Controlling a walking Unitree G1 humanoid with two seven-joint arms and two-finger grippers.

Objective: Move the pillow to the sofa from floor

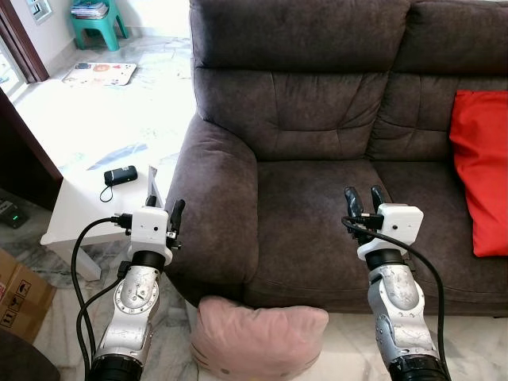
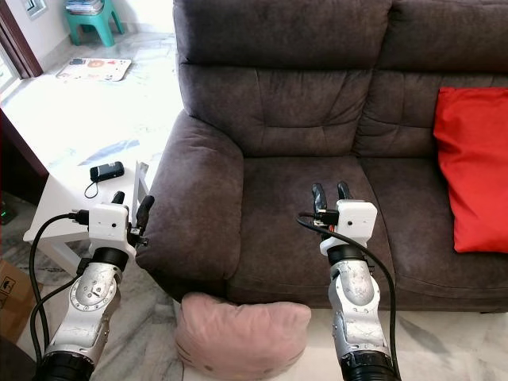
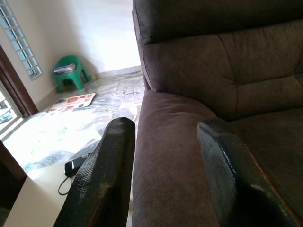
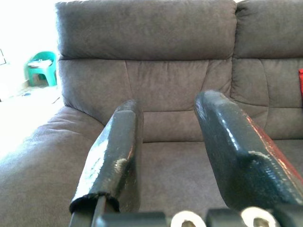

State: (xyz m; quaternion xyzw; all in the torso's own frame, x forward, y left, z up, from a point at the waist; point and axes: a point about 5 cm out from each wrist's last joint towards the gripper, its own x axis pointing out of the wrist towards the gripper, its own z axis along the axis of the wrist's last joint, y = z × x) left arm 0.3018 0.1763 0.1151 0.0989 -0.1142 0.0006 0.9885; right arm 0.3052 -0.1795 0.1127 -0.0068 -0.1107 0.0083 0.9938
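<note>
Nothing is done yet: the pink pillow lies on the floor at 6 o'clock against the brown sofa, both the left hand and right hand spread, empty, raised above it

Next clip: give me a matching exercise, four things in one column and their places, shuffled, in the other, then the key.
Things
1. pink pillow
2. red pillow
3. black device
4. green stool

Places
A. on the white table beside the sofa's arm
B. far back on the floor by the wall
C. on the floor against the sofa front, between both arms
D. on the sofa seat, robot's right

Pairs: 1-C, 2-D, 3-A, 4-B
</note>
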